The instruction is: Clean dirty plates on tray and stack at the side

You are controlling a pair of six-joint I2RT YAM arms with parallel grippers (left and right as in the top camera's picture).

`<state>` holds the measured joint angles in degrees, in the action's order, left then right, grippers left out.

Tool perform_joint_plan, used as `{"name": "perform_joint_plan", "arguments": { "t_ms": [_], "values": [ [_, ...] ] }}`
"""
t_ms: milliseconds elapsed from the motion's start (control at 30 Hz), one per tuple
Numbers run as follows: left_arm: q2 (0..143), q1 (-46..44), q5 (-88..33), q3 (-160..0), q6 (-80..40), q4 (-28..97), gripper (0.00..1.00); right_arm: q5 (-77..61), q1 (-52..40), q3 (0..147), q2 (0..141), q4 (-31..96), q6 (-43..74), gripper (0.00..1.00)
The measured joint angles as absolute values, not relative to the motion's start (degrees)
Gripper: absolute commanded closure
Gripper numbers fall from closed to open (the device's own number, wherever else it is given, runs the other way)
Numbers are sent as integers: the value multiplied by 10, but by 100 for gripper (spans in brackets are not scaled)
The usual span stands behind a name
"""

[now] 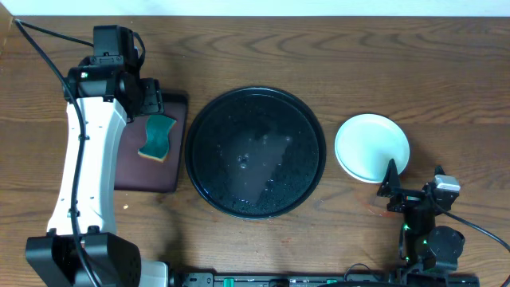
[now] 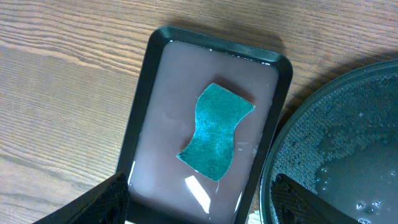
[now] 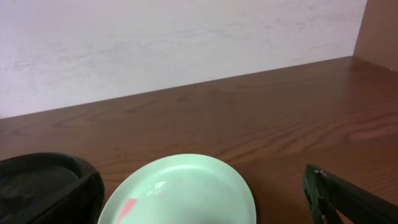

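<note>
This looks like a robotics lab bench, not a lived-in kitchen. Two robot arms, a white-shelled left arm (image 1: pixel 84 159) and a small black right arm (image 1: pixel 426 235), sit at the near edge of a wood-grain surface (image 1: pixel 382 72), and a black cable (image 1: pixel 38 30) trails across its far corner. Behind it stands a plain pale wall (image 3: pixel 186 43). The kitchenware is sparse and looks staged (a glossy black tray (image 1: pixel 189 151), a maroon tray (image 1: pixel 147 179) holding a teal sponge (image 1: pixel 157 137), one mint-green plate (image 1: pixel 370 147)), set in a row across the surface.

No legible text or labels anywhere.
</note>
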<state>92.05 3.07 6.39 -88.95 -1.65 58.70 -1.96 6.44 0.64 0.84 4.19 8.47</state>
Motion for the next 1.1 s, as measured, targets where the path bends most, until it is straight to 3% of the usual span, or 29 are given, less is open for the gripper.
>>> {"name": "perform_joint_plan", "arguments": {
  "t_ms": [900, 1100],
  "values": [
    [917, 30, 64, -889, -17, 587, 26, -20, 64, 6, 8, 42, 85, 1],
    [860, 30, 64, -889, -17, 587, 26, -20, 64, 6, 8, 42, 85, 1]
  ]
}}
